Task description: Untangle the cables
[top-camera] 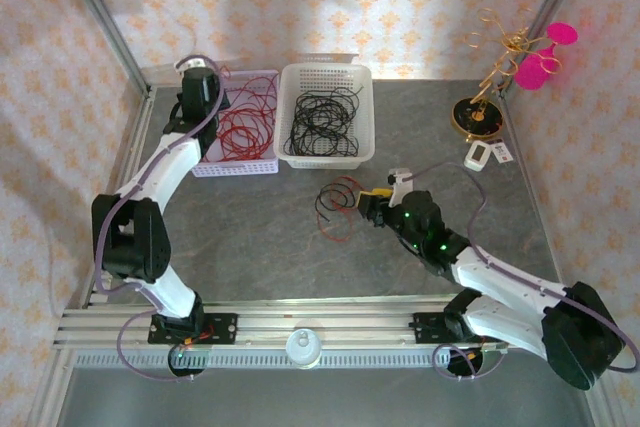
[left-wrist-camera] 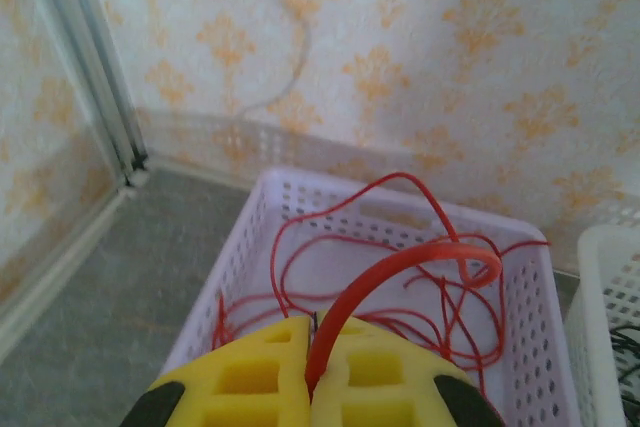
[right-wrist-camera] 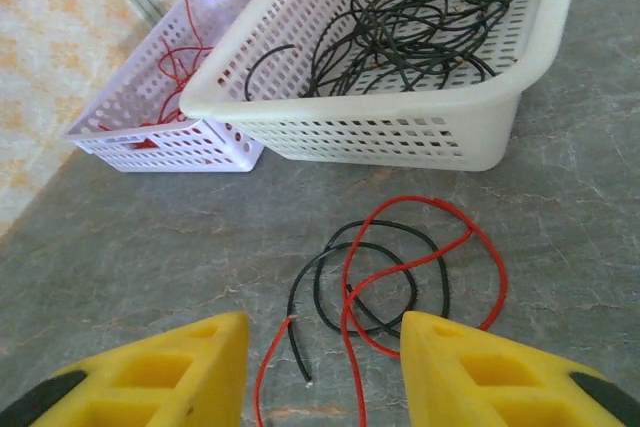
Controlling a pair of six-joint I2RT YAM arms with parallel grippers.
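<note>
Tabletop (top-camera: 250,247) grey marbled, cables (top-camera: 336,203) ctr, floral wallpaper (top-camera: 350,7)

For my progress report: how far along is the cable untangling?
Done: red cables lie in the lavender basket, black cables in the white basket. In hand: the left gripper, shut, holds a red cable over the lavender basket. Left: a red-and-black tangle on the table, by the open right gripper.

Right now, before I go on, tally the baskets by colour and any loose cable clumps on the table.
Lavender basket, holding red cables: 1
White basket, holding black cables: 1
Loose red-and-black clump on the table: 1
Total: 3
</note>
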